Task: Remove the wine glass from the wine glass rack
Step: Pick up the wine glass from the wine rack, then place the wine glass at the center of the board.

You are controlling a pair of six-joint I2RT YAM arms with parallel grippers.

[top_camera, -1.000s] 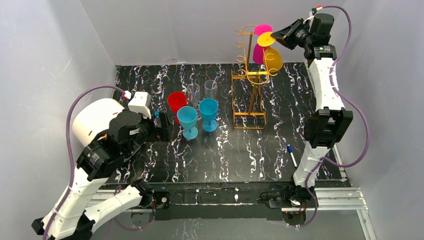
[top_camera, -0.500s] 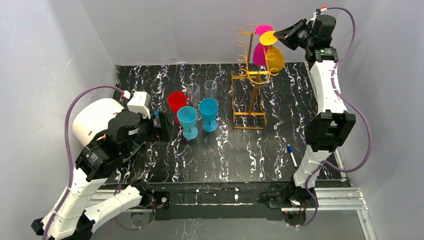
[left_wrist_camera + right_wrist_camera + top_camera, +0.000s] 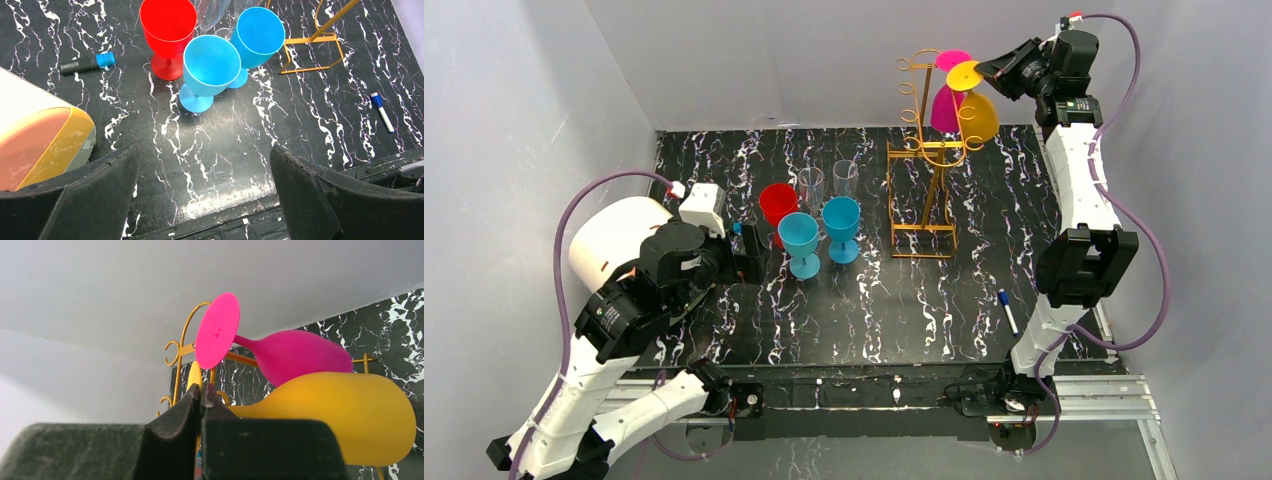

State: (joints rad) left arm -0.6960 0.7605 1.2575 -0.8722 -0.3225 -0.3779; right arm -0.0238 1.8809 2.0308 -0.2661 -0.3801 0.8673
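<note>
Up far right, the right gripper (image 3: 986, 72) pinches the foot of the yellow glass (image 3: 980, 116) on the rack (image 3: 921, 148); the left gripper (image 3: 202, 152) gapes wide.

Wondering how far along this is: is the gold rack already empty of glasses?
No, a pink glass hangs upside down from the gold rack's top, with a yellow glass right beside it.

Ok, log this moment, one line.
right tool: shut on yellow wine glass foot | glass: inverted at wine glass rack top | left tool: open, empty

White arms (image 3: 1076, 175) carry black joints (image 3: 1084, 262) and purple cables (image 3: 1160, 265).
</note>
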